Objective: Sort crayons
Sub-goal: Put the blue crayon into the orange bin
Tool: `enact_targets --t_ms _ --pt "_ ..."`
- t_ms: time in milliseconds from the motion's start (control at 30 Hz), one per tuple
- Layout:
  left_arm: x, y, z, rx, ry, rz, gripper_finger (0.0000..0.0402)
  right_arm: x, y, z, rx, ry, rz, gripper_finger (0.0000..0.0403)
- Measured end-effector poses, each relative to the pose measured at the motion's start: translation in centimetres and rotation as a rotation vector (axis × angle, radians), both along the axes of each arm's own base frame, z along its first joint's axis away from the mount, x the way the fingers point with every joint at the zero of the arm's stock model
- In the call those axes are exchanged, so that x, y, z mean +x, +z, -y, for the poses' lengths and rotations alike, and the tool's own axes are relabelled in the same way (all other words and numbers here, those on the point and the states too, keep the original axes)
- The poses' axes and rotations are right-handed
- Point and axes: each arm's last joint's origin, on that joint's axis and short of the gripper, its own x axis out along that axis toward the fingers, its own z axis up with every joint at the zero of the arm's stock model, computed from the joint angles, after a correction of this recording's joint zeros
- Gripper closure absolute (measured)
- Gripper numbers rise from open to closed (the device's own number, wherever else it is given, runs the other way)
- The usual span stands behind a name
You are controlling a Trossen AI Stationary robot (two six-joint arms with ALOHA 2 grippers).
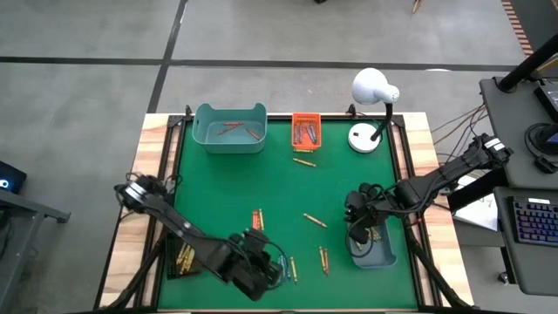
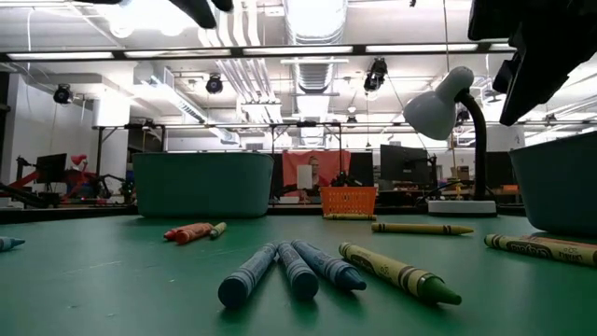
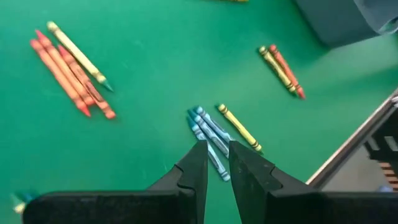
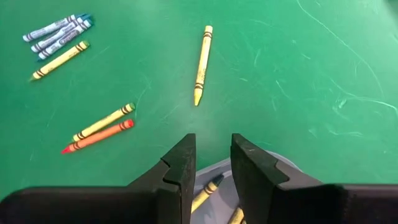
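The left gripper [image 3: 216, 163] hangs over the blue crayons [image 3: 208, 138] at the lower middle of the high view, its jaws narrowly apart and empty. I judge it is lining up for a pick; next it must descend over one crayon. The right gripper [image 4: 212, 163], slightly spread and empty, hovers above the grey bin [image 1: 381, 255] at lower right.

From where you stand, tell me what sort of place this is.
Most likely a robotics lab or workshop. The low view shows an open industrial ceiling with exposed ducts, and rows of monitors on benches behind the table. Beside the green table stands a desk with a keyboard.
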Motion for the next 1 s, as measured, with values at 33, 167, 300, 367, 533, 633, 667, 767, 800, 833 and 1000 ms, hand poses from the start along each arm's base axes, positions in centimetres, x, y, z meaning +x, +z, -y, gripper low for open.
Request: enact_targets --t_ms 33,167,300,367,533,633,667,767,800,833,1000 --pt "0.4 -0.3 0.4 -0.002 -0.003 -0.018 0.0352 0.0 0.0 0.0 -0.002 0.003 0.000 0.0312" --pt "2.1 -1.2 1.7 0.022 -0.008 -0.062 0.0335 0.0 0.0 0.0 -0.003 0.004 0.000 0.0307" --pt "3.3 -2.2 3.1 0.056 -0.016 -0.105 0.0305 0.0 0.0 0.0 -0.004 0.010 -0.001 0.0305" --pt "3.9 -2.8 3.7 0.076 -0.022 -0.131 0.0287 -0.1 0.0 -0.1 -0.009 0.022 -0.001 0.0308" --pt "5.0 -4.3 5.4 0.117 -0.035 -0.181 0.0252 -0.1 0.0 -0.1 -0.010 0.024 -0.001 0.0315" --pt "5.5 -5.5 6.4 0.136 -0.038 -0.206 0.0243 -0.1 0.0 -0.1 -0.010 0.024 -0.001 0.0316" --pt "5.6 -6.0 6.7 0.141 -0.036 -0.213 0.0242 -0.1 0.0 -0.1 -0.010 0.024 -0.001 0.0316" --pt "5.6 -7.8 7.1 0.149 -0.014 -0.238 0.0242 -0.1 0.0 -0.1 -0.009 0.023 -0.001 0.0313" --pt "5.6 -8.4 7.1 0.155 0.000 -0.253 0.0242 -0.1 0.0 -0.1 -0.008 0.020 -0.001 0.0311" --pt "5.5 -8.7 7.1 0.158 0.011 -0.263 0.0242 -0.1 -0.1 -0.1 -0.006 0.016 -0.002 0.0310" --pt "5.4 -9.7 7.1 0.194 0.035 -0.270 0.0242 -0.1 -0.1 -0.1 -0.001 0.008 -0.002 0.0307"
